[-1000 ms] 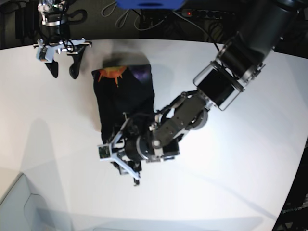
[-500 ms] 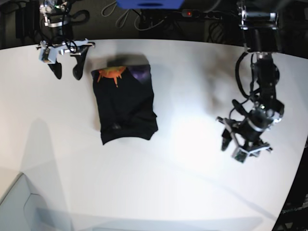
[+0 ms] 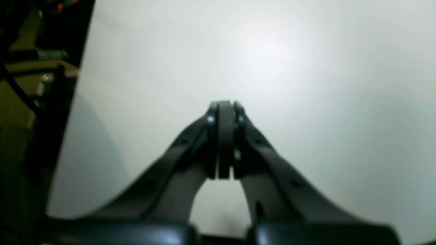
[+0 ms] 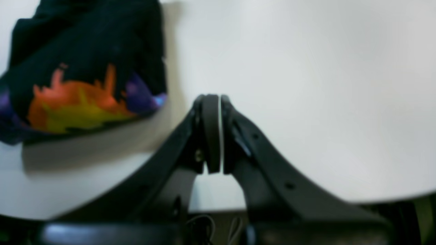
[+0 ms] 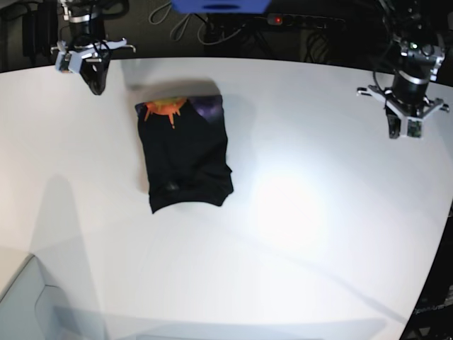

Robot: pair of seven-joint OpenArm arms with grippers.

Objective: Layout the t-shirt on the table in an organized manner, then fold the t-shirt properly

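Note:
The black t-shirt [image 5: 185, 152] lies folded into a compact rectangle on the white table [image 5: 304, 227], its orange and purple print at the far end. The right wrist view shows that printed end [image 4: 81, 102] up left of my right gripper [image 4: 212, 99], which is shut and empty, apart from the cloth. In the base view my right gripper [image 5: 95, 86] hangs at the far left edge of the table, beyond the t-shirt's far left corner. My left gripper [image 3: 223, 106] is shut on nothing over bare table [image 3: 306, 75]. It hovers at the far right [image 5: 398, 132], well away from the t-shirt.
Cables and a power strip [image 5: 304, 21] lie behind the table's far edge. A pale box corner [image 5: 28, 304] sits at the near left. The table's curved edge [image 5: 435, 234] runs down the right side.
My left arm has pulled off the t-shirt's near end, swung to the far right of the table, and shut. The right gripper has shut too and drawn back slightly. The t-shirt stays folded.

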